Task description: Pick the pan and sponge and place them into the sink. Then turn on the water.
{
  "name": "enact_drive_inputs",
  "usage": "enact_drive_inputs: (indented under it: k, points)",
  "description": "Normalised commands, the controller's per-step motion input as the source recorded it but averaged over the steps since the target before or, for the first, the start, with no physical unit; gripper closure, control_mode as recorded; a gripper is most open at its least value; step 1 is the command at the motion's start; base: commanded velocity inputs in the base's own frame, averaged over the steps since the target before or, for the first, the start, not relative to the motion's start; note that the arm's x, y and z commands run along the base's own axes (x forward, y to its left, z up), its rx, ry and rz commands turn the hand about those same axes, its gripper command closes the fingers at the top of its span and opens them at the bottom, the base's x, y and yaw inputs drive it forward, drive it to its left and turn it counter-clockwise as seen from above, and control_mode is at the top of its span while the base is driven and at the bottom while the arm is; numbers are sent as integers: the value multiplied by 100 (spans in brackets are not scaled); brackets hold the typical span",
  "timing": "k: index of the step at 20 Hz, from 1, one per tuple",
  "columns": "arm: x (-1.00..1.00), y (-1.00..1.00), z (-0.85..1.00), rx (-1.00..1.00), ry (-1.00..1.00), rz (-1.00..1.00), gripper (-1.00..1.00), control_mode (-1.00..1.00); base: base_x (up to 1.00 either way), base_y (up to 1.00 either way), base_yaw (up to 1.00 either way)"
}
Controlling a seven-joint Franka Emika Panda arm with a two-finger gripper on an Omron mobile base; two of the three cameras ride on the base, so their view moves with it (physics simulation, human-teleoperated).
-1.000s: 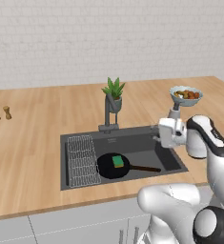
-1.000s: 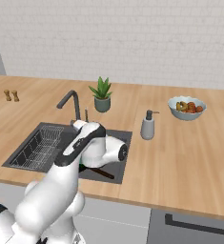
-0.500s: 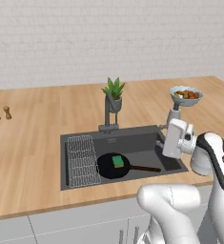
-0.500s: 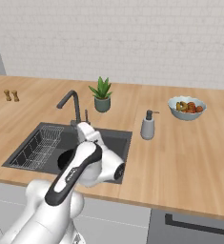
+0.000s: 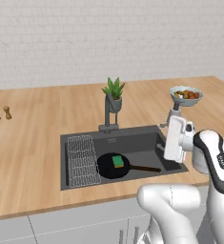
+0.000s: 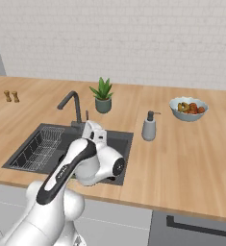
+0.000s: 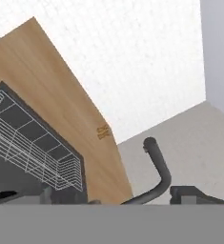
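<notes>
The large dark grey recessed sink [image 5: 80, 143] in the wooden worktop [image 5: 32, 128] already holds the round black frying pan [image 5: 112, 166], small green sponge [image 5: 117, 161] on it. The tool [image 5: 176, 127], spread and empty, has swung up toward the tall dark faucet [image 5: 107, 108]; only water remains.

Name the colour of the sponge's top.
Green; the sponge shows best in the left base view.

both base views look down from behind, sharing the sink [image 5: 75, 143]; hand view, rolled, faces the faucet [image 7: 157, 167].
</notes>
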Motion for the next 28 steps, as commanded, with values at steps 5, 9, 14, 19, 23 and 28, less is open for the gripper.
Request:
enact_drive_inputs:
  k: [5, 9, 14, 19, 23, 28]
  points:
    - [22, -5, -4, 26, 57, 0, -100, -100, 0, 0, 0]
    - [36, -7, -8, 31, 56, 0, -100, -100, 0, 0, 0]
    - [33, -22, -13, 35, 54, 0, -100, -100, 0, 0, 0]
    - [24, -17, -23, 29, 41, 0, -100, -100, 0, 0, 0]
    - [17, -1, -21, 21, 15, 0, -100, -100, 0, 0, 0]
    - [24, 0, -19, 13, 0, 0, -100, -100, 0, 0, 0]
